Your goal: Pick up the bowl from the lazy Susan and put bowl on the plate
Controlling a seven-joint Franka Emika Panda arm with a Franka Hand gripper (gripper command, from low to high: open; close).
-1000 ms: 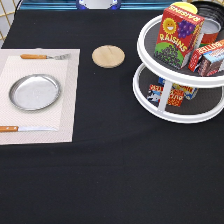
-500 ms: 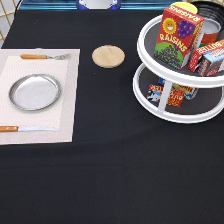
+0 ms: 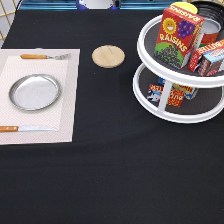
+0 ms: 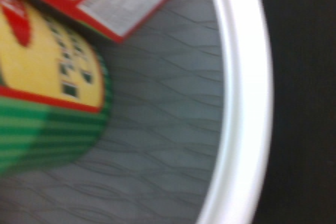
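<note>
The lazy Susan stands at the exterior view's right, white with two dark grey tiers. A raisins box and smaller cartons fill its upper tier. Behind them, at the top right edge, shows a strip of the glossy black bowl; the rest of it is hidden or cut off. The silver plate lies bare on a pale placemat at the left. The gripper does not show in the exterior view. The wrist view looks closely at the turntable's grey shelf, its white rim and a box.
A round wooden disc lies between the placemat and the turntable. A fork lies above the plate and a knife below it. More small boxes sit on the lower tier. A black cloth covers the table.
</note>
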